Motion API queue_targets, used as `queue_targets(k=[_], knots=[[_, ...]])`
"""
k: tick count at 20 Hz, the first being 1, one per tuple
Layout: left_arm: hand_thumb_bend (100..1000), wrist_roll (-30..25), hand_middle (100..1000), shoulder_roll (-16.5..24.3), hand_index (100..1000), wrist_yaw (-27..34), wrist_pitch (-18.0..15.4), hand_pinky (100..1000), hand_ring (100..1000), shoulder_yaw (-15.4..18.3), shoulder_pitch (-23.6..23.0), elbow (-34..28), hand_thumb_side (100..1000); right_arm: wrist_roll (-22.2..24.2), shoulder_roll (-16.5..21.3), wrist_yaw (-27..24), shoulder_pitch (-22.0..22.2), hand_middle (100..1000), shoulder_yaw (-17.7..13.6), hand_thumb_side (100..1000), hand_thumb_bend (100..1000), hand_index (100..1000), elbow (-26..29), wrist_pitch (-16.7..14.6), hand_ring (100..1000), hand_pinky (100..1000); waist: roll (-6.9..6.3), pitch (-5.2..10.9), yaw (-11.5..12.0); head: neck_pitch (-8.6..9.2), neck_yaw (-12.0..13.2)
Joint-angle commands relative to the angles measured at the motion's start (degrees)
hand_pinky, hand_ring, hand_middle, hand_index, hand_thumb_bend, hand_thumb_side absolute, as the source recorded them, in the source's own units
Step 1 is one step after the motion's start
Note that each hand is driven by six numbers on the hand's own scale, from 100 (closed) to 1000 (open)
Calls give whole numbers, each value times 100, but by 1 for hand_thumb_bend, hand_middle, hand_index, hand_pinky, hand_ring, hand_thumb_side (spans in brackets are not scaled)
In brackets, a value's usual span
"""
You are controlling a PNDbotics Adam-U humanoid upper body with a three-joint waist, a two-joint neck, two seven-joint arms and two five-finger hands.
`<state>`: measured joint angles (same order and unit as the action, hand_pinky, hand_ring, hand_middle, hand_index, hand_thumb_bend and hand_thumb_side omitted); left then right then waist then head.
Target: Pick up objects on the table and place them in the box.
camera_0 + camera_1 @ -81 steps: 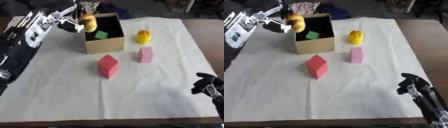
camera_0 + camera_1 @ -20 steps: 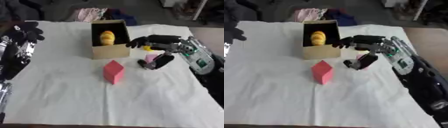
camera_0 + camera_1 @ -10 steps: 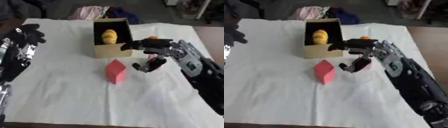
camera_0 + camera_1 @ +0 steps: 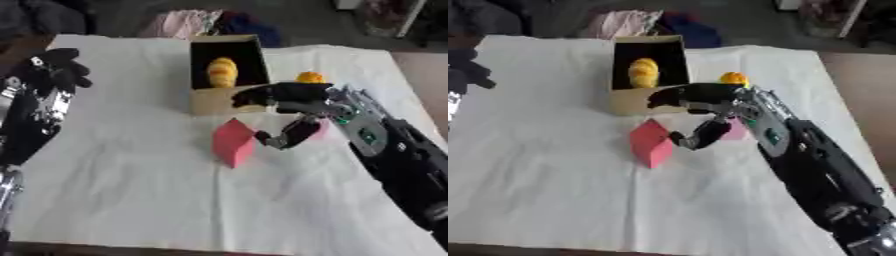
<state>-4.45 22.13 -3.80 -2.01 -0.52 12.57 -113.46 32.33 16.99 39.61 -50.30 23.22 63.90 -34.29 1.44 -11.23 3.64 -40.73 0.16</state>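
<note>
Fingers (image 4: pixel 262 95) of right hand (image 4: pixel 302 102) are spreading open, empty; red block (image 4: pixel 233 142) is lying just left of thumb, mid-frame.

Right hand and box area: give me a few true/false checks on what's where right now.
1. The box holds a yellow object. True.
2. The red block is inside the box. False: it sits on the white cloth, in front of the box.
3. The right hand is open, reaching between the box and the red block. True.
4. The left hand holds the pink block. False: the left hand is off at the left edge holding nothing; the pink block lies by the right hand.
5. An orange-yellow object sits right of the box. True.
</note>
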Motion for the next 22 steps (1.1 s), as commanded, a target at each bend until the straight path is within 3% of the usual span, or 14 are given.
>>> queue_targets(k=[1,19,22], knots=[[100,-32,621,40,825,21,-9,834,626,-2,85,-113,625,375,-5,138,-127,1000,-4,421,100,1000,-28,-398,1000,1000,-30,0,23,34,-23],[100,-64,606,-15,823,88,-11,838,620,6,89,-113,631,636,-226,513,-62,995,33,617,100,1000,-428,-545,1000,992,8,-25,125,3,-34],[100,-70,604,-20,821,93,-14,838,619,8,90,-113,631,721,-251,570,-55,985,47,604,100,1000,-469,-570,1000,981,16,-26,135,-6,-34]])
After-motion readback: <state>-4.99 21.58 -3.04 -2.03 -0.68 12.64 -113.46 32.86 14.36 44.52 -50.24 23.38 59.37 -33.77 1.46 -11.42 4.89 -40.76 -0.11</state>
